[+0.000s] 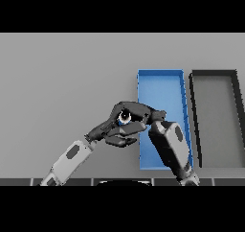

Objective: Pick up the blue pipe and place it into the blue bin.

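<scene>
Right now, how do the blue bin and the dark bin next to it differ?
The blue bin is bright blue; the dark bin has a black rim and a grey floor. The blue bin lies to the left of the dark bin, nearer the hands, and the right arm covers part of it; nothing covers the dark bin. Both are long, shallow, rectangular and lie side by side.
</scene>
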Controlling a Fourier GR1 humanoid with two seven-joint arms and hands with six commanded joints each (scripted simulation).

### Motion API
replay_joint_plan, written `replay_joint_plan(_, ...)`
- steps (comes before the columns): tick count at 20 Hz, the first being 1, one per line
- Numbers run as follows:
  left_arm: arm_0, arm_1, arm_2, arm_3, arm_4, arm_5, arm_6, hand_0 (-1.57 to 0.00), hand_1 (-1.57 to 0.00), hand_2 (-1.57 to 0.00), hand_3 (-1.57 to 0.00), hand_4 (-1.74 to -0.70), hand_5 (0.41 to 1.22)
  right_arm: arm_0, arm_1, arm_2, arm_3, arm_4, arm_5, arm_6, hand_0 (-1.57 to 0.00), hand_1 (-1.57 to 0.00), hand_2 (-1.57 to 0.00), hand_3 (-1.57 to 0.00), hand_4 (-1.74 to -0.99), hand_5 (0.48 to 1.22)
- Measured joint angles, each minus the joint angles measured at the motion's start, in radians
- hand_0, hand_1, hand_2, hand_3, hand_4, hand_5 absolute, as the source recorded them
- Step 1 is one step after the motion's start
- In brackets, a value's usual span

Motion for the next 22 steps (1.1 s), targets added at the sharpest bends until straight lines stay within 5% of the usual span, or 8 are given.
replay_joint_plan(6,0.006,0.009,0.003,0.0,0.003,-0.007,-0.009,0.0,0.0,0.0,0.0,-0.86,0.498,-0.206,-0.136,-0.039,0.012,-0.192,-0.188,0.006,-1.57,-1.57,-1.57,-1.57,-1.494,1.221)
replay_joint_plan(9,0.006,0.012,0.0,-0.015,0.008,-0.012,-0.015,0.0,0.0,0.0,0.0,-0.87,0.485,-0.333,-0.19,-0.104,0.061,-0.206,-0.163,-0.046,-1.57,-1.57,-1.57,-1.57,-1.496,1.221)
replay_joint_plan(15,0.014,0.029,0.004,-0.034,0.012,-0.011,0.015,0.0,0.0,0.0,0.0,-0.84,0.481,-0.48,-0.273,-0.238,0.294,-0.065,-0.236,-0.122,-1.57,-1.57,-1.57,-1.57,-1.498,1.221)
replay_joint_plan(22,0.015,0.038,0.013,-0.029,-0.007,0.006,0.019,0.0,0.0,0.0,0.0,-0.83,0.461,-0.404,-0.348,-0.351,0.553,0.086,-0.24,-0.103,-1.57,-1.57,-1.57,-1.57,-1.499,1.221)
